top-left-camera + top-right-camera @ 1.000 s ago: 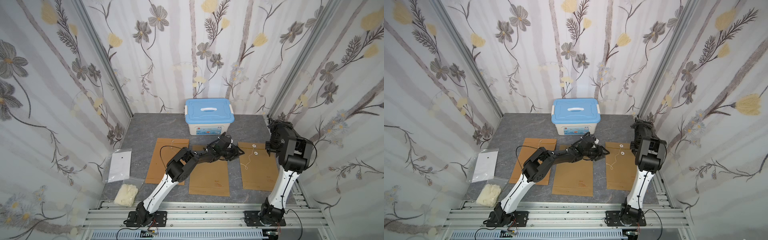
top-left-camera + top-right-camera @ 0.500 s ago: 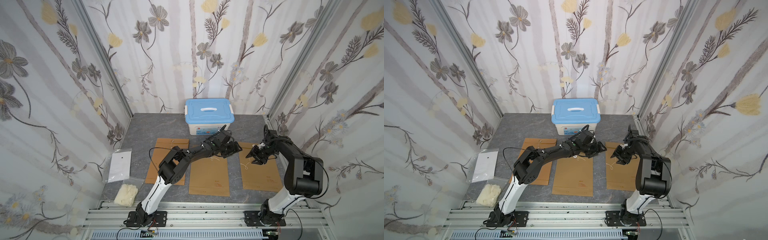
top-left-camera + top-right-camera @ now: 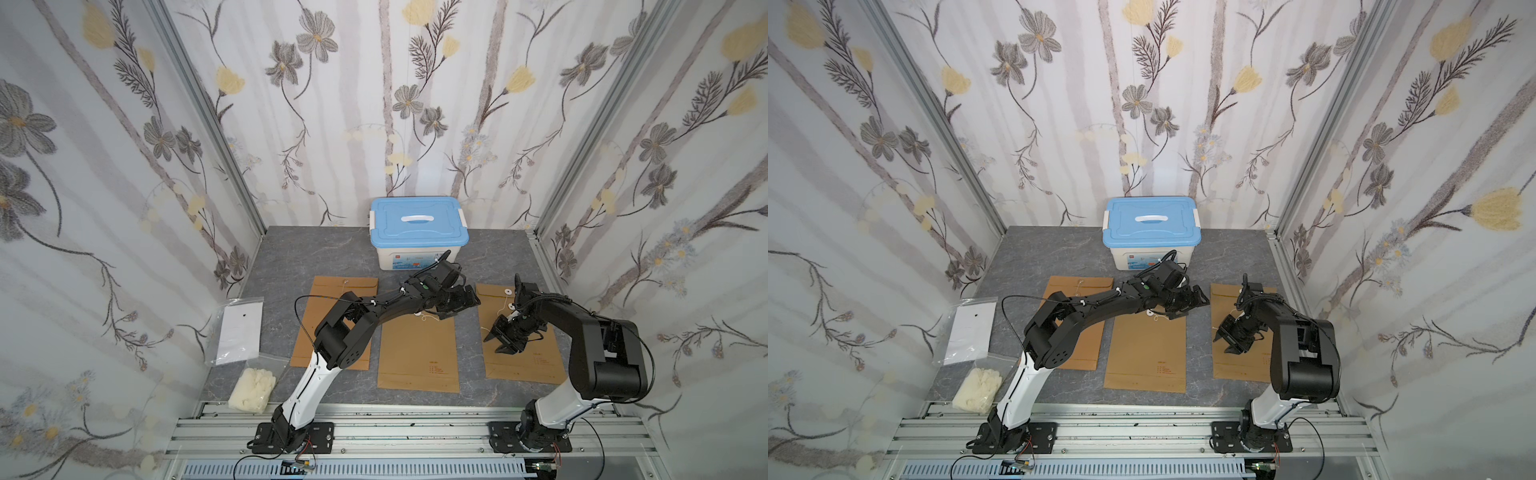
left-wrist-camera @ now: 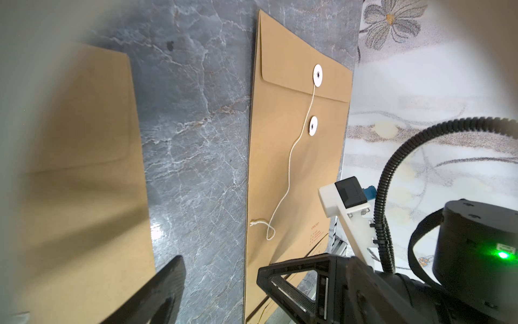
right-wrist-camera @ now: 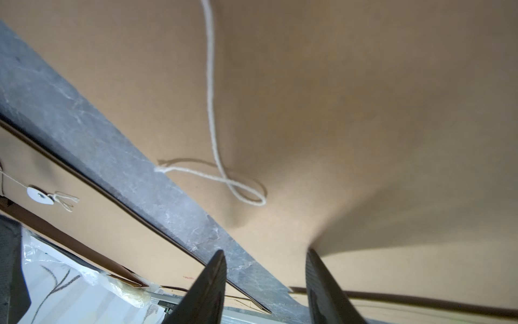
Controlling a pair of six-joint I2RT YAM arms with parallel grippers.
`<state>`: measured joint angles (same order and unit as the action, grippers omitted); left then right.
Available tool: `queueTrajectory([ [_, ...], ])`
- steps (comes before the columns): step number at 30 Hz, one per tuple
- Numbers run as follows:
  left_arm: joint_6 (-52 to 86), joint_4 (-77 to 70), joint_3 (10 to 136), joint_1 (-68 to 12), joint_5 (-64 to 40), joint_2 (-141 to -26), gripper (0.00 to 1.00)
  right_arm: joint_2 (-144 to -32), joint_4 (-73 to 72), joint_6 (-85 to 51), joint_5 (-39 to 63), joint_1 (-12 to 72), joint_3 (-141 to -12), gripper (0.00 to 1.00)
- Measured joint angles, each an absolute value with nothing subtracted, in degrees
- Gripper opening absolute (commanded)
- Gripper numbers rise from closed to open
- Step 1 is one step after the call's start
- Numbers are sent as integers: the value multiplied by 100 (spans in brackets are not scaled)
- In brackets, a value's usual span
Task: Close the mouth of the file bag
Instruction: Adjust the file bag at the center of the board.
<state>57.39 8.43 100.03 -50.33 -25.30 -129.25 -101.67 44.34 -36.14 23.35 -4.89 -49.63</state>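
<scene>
In both top views, three flat brown paper file bags lie side by side on the grey marbled table (image 3: 332,249). Your right gripper (image 3: 494,345) hangs low over the right-hand file bag (image 3: 523,365). Your left gripper (image 3: 1194,305) is above the top end of the middle file bag (image 3: 1144,357).

In the left wrist view, your left fingers (image 4: 168,286) are spread wide and empty. A thin white string (image 4: 290,157) lies loose on the right-hand file bag.

In the right wrist view, your right fingers (image 5: 210,286) stand apart, gripping nothing, near the string's loop.
</scene>
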Motion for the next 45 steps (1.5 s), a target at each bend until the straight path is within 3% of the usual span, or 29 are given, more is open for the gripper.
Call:
queueTrajectory([
  [14, 5583, 1103, 9747, -4978, -2530, -12586, 92, -10307, 4687, -3618, 2836, -189, -4744, 39],
  [40, 5509, 832, 8873, -4703, -2639, -12038, 90, -10877, 4510, -4169, 2932, 1369, -5784, 36],
  [45, 5511, 696, 8814, -4703, -2685, -12036, 91, -10560, 4685, -4095, 2434, 1332, -5870, 43],
])
